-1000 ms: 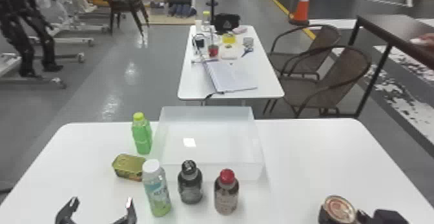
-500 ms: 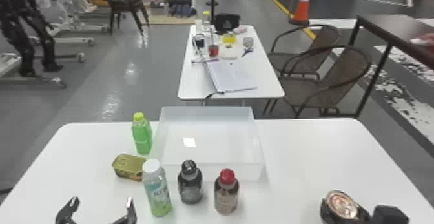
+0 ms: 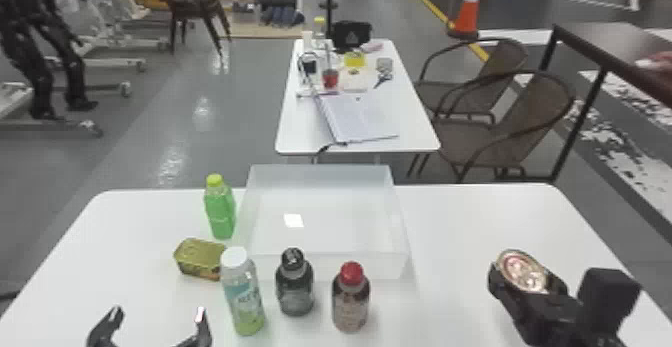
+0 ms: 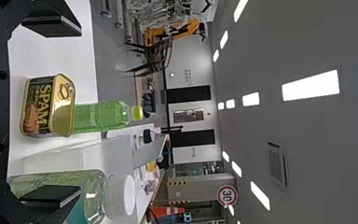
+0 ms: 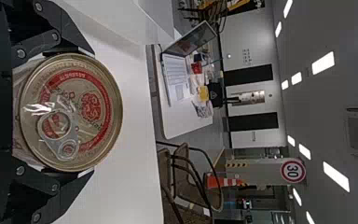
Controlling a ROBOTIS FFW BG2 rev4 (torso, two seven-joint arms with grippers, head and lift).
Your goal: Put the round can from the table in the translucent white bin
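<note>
Right gripper: black two-fingered gripper (image 3: 527,282), flat fingers closed about a can, one on each side of its wall.
Round can: short metal can with a gold rim, red-and-gold printed lid and silver pull tab (image 5: 58,136). The can (image 5: 85,93) sits between the right gripper's fingers, lid facing up and toward the wrist camera; it looks raised, though its base is hidden.
Handling: probably rigid and fairly weighty for its size if full. Smooth metal may slip or roll in a loose grip. Little risk of crushing; a knock could dent the rim.
Best hold: across the full diameter, pads flat on the side wall just under the rim, as here. Pull tab no place to grasp; it might bend or lift.
Bin: translucent white rectangular plastic bin (image 3: 340,267), ahead of the right gripper and off to its left, on the white table (image 3: 475,231). Thin walls, likely to flex or slide if bumped.
Hazard: dark bottle with red cap (image 3: 350,298), left of the right gripper, near the bin's front wall; a low swing could topple it.
Left gripper: black two-fingered gripper (image 3: 158,313), parked well left of the laden one, fingers spread, nothing between them.
Next: carry above wall height, lower base-first, release close to the floor.
</note>
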